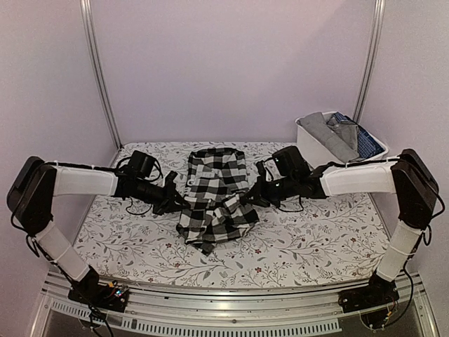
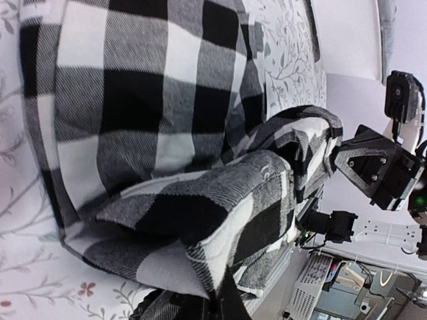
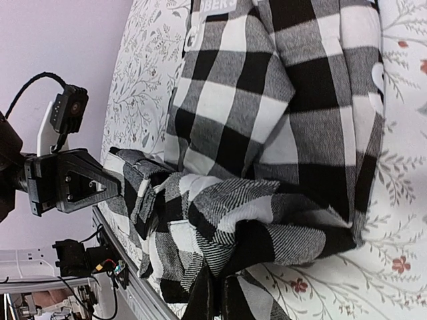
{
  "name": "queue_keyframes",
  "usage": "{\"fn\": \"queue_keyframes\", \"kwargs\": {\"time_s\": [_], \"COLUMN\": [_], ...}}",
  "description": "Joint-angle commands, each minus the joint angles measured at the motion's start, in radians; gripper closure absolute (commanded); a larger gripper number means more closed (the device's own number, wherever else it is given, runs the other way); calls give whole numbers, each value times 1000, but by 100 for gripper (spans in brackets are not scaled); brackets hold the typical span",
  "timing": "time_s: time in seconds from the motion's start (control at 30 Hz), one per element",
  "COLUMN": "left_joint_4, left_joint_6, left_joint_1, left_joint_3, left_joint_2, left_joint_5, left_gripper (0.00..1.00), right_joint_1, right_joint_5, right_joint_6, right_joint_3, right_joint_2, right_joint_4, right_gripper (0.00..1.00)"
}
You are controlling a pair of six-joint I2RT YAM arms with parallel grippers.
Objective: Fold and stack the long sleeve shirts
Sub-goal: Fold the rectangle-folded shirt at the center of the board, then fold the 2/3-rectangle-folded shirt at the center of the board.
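Observation:
A black-and-white checked long sleeve shirt [image 1: 214, 196] lies in the middle of the floral table cover, its lower part bunched and lifted in folds. My left gripper [image 1: 179, 201] is at the shirt's left edge and my right gripper [image 1: 250, 194] at its right edge. In the left wrist view the gripper [image 2: 223, 301] is shut on a raised fold of the checked cloth [image 2: 153, 120]. The right wrist view shows the same: my gripper [image 3: 220, 298] pinches a fold of the shirt [image 3: 287, 113], collar end away from it. Both fingertip pairs are mostly buried in cloth.
A white bin [image 1: 306, 142] stands at the back right, holding a grey shirt [image 1: 330, 132] and a dark blue patterned one [image 1: 365, 140]. Walls and metal posts close the back and sides. The table's metal front rail [image 1: 231, 319] runs between the arm bases.

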Motion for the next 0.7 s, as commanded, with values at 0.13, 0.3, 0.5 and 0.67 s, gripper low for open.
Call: {"fn": "queue_keyframes", "kwargs": {"time_s": [0.13,0.3,0.5,0.67], "left_joint_4": [143,224,259,298], "left_joint_6": [-7,-31,-41,-68], "left_joint_1": [119,119,97,55], "left_joint_3": [166,187,111,-25], "left_joint_2": [327,448,418,329], "left_joint_5": [52,60,56,43], "left_gripper": [100,100,100,100], "right_joint_1": [-98,-106,-99,-57], "right_joint_5": [-26,-28,-16,10], "right_joint_6": [-34,-21,-10,0], "right_joint_3": [232,259,156,14], "right_joint_2": [296,427,407,309], "right_joint_4": [73,91,113,126], "right_gripper": [100,100,100,100]}}
